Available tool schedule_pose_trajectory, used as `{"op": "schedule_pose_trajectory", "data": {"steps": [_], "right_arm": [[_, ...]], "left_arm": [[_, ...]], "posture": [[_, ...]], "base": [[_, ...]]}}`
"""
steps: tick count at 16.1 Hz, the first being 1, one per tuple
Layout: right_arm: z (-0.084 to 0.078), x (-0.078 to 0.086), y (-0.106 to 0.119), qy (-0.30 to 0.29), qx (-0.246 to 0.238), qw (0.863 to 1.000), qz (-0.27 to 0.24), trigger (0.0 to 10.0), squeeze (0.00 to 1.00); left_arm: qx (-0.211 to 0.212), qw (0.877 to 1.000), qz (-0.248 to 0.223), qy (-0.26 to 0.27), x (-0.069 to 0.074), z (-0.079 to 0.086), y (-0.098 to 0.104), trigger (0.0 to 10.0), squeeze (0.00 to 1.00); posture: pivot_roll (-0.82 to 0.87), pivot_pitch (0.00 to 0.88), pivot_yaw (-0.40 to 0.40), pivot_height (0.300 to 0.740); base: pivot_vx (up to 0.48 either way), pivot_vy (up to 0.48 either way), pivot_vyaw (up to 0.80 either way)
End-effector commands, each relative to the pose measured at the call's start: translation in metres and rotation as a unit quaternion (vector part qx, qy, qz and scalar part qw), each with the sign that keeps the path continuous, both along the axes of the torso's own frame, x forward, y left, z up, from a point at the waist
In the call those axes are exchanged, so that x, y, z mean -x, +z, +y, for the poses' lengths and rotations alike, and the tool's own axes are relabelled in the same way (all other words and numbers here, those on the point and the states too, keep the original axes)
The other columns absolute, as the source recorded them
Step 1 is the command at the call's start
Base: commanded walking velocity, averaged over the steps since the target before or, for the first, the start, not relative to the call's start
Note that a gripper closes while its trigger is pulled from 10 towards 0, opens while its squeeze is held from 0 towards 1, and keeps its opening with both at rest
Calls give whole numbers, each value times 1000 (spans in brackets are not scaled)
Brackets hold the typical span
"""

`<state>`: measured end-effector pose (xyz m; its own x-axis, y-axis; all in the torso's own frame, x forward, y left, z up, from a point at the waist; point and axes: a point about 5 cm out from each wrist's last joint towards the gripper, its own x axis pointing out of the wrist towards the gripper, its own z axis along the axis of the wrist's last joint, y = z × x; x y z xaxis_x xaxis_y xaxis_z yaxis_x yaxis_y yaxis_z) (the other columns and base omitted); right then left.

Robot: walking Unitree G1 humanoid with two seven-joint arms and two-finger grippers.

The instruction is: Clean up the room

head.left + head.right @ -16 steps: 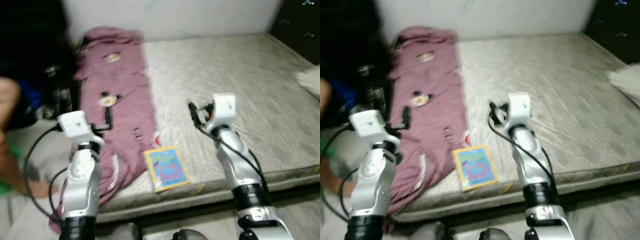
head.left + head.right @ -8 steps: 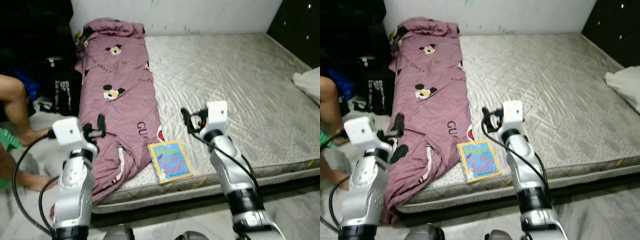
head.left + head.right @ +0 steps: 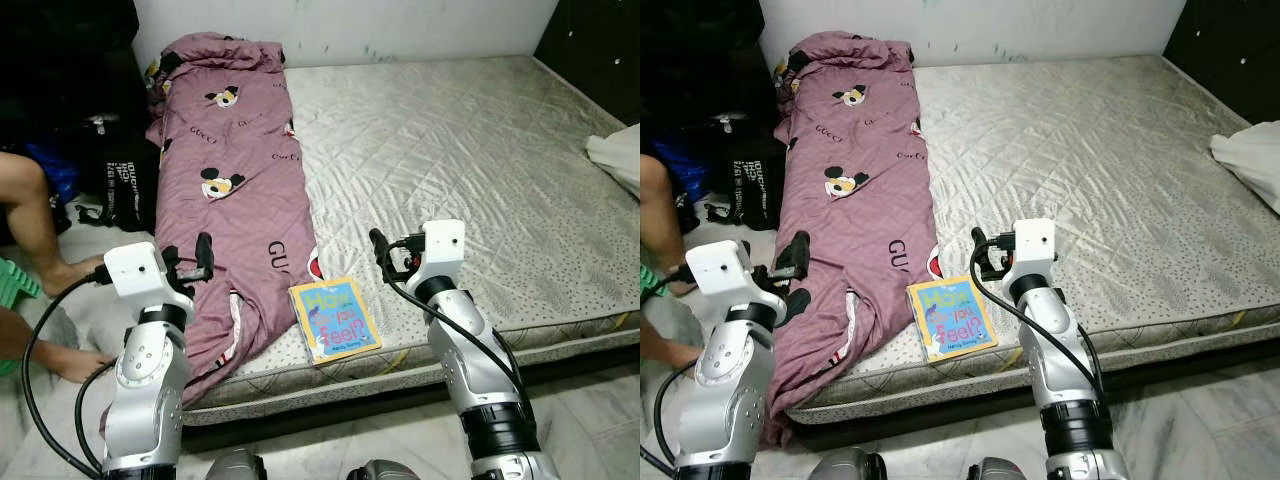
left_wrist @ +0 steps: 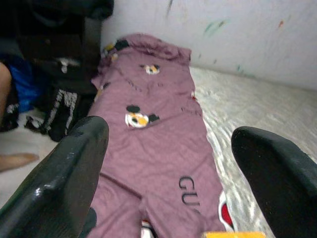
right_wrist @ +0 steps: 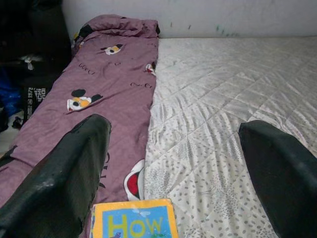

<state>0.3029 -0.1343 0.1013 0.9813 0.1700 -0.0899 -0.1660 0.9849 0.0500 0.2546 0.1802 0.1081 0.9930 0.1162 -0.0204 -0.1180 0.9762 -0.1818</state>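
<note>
Barely starting: left claw (image 3: 186, 262) and right claw (image 3: 388, 256) hovering wide, holding nothing. Colourful thin picture book (image 3: 334, 319) lying at near mattress edge (image 3: 480, 345), beside rumpled mauve cartoon-print blanket (image 3: 235, 180), both awaiting tidying.

Head views sharp, evenly lit. Mattress (image 3: 450, 150) bright; top left of view dark with black bags. Left wrist view soft, slightly blurred. Near fingers (image 5: 59, 173) defocused.

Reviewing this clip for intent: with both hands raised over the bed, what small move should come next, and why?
Probably lower the right hand toward the book. Its fingers are spread open, and the book lies loose at the mattress edge, beside the purple blanket.
</note>
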Motion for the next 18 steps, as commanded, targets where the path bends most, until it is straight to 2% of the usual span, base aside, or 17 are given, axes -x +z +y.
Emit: {"op": "schedule_pose_trajectory", "data": {"steps": [1, 3, 12, 15, 18], "right_arm": [[-1, 1, 4, -2, -7, 1000, -3, 10000, 0], [-2, 4, 7, -1, -6, 1000, -4, 10000, 0], [-2, 3, 9, 8, 1, 1000, 0, 10000, 0], [-2, 2, 8, 12, 4, 1000, 1, 10000, 0], [-2, 1, 8, 14, 7, 1000, 3, 10000, 0]], "left_arm": [[1, 1000, -5, -7, 1, -1, 3, 10000, 0], [-13, 1000, -7, -3, -1, 0, 8, 10000, 0], [-6, 1000, 2, 5, 0, -3, 7, 10000, 0], [-12, 1000, -8, 11, -4, -5, 15, 10000, 0], [-19, 1000, -4, 19, -6, -3, 14, 10000, 0]], "posture": [[-57, 20, 9, 740], [-63, 54, 6, 740], [-67, 68, -13, 648], [-67, 66, -14, 644], [-67, 61, -18, 644]], "base": [[0, 0, 0], [0, 0, 0], [0, 0, 0], [0, 0, 0], [0, 0, 0]]}}
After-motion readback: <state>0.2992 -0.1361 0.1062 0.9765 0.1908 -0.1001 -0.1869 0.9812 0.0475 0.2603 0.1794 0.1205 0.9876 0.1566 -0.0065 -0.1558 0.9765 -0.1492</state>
